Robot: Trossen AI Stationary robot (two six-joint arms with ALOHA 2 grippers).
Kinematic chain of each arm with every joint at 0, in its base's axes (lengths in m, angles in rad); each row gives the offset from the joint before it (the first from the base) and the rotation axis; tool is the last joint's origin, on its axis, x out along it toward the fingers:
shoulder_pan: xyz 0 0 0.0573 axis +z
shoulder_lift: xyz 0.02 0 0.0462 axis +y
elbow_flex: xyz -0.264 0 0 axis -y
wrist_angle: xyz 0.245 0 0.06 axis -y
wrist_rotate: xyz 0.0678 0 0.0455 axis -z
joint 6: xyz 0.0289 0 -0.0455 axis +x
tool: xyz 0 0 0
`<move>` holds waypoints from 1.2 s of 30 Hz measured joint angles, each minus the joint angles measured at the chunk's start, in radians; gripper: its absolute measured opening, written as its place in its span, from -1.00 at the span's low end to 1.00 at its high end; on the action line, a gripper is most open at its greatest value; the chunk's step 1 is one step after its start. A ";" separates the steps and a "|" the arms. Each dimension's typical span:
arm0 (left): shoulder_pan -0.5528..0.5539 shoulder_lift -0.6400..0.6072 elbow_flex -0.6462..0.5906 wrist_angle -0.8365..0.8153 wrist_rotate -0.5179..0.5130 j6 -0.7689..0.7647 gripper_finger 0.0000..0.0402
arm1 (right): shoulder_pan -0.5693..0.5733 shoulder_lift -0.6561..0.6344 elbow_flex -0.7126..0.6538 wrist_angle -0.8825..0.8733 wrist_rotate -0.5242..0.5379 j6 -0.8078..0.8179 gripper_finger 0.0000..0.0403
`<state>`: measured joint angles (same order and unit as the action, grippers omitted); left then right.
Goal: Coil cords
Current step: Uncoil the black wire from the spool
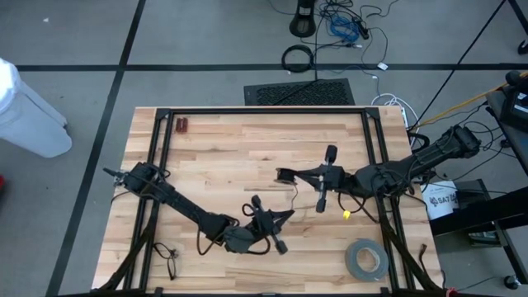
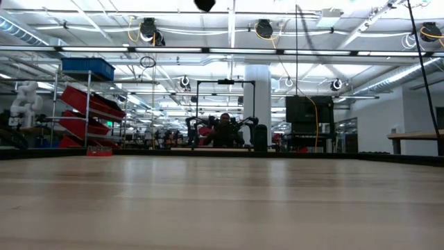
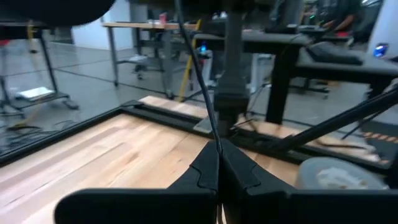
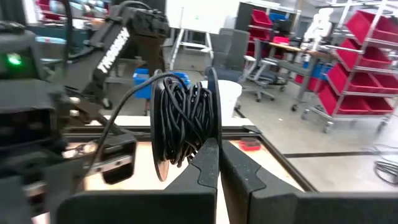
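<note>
The thin black cord is wound into a small round bundle (image 1: 284, 175) near the table's middle. It shows large in the right wrist view (image 4: 180, 121). My right gripper (image 1: 290, 175) comes from the table's right and is shut on the bundle. One loose strand (image 1: 295, 195) runs from the bundle toward the near edge to my left gripper (image 1: 289, 214), which is shut on it. The strand also shows in the left wrist view (image 3: 202, 74). My left gripper pinches a single strand of the cord (image 3: 215, 138) between its two shut fingertips. The fingers lie about level, pointing toward the table's far right. The strand runs on from the fingertips in a nearly straight line toward the bundle. My right gripper pinches the bundle's lower edge (image 4: 202, 144) between its two fingers, coming level from the table's right. The bundle stands on edge above the fingertips, clear of the table. Its windings are packed side by side, with one strand (image 4: 124, 109) leading off toward my left arm.
A grey tape roll (image 1: 366, 259) lies at the near right and also shows in the left wrist view (image 3: 339, 174). A small yellow piece (image 1: 346, 214) lies under my right arm. A red object (image 1: 181, 125) sits at the far left. Black frame rails (image 1: 247, 110) border the table.
</note>
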<state>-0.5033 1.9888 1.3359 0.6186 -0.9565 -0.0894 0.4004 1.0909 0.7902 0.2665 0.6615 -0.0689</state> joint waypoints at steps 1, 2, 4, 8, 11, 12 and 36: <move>0.002 0.000 0.007 0.000 0.012 0.002 -0.99 | 0.000 0.002 0.000 0.000 0.008 0.000 -1.00; 0.004 0.000 0.014 0.000 0.026 0.015 -0.99 | 0.000 0.005 0.000 0.000 0.019 0.000 -1.00; 0.007 0.000 0.028 -0.002 0.050 0.039 -0.99 | 0.000 0.016 0.000 0.002 0.041 0.001 -1.00; 0.018 0.000 0.057 -0.005 0.092 0.055 -0.99 | -0.002 0.051 0.000 0.005 0.080 0.001 -1.00; 0.019 0.000 0.077 -0.010 0.092 0.115 -0.99 | -0.009 0.073 0.000 0.003 0.080 0.001 -1.00; 0.015 0.000 0.084 -0.008 0.082 0.141 -0.99 | -0.009 0.076 0.000 0.001 0.080 0.000 -1.00; -0.255 -0.136 0.093 -0.188 -0.614 0.424 -0.99 | 0.043 0.035 0.000 -0.026 0.065 -0.038 -1.00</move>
<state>-0.7581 1.8526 1.4287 0.4306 -1.5707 0.3349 0.4434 1.1260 0.7902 0.2409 0.7269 -0.1066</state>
